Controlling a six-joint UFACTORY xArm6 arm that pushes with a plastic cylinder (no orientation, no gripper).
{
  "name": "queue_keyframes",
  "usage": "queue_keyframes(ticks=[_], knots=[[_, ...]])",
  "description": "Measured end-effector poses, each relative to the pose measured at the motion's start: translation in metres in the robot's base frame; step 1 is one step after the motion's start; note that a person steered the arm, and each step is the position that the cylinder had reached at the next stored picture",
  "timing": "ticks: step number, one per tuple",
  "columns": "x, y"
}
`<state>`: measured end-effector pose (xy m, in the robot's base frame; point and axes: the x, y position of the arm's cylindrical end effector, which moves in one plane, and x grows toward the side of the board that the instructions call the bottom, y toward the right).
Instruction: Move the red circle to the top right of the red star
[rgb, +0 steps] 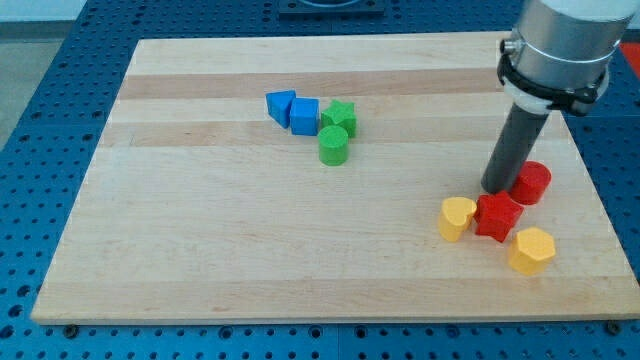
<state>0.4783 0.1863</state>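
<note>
The red circle (533, 182) lies near the board's right edge, up and to the right of the red star (497, 216) and touching or nearly touching it. My tip (495, 188) is on the board just left of the red circle and just above the red star, close to both. The dark rod rises from it to the arm's grey body at the view's top right.
A yellow heart (457, 218) sits just left of the red star. A yellow hexagon (531, 250) lies below right of it. A blue triangle (280, 105), blue cube (304, 115), green star (340, 117) and green circle (333, 146) cluster at upper middle of the wooden board (200, 240).
</note>
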Motion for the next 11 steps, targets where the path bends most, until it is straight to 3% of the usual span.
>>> queue_keyframes(ticks=[1, 2, 3, 11], knots=[[-0.010, 0.000], [-0.054, 0.013], [-0.056, 0.044], [0.061, 0.065]])
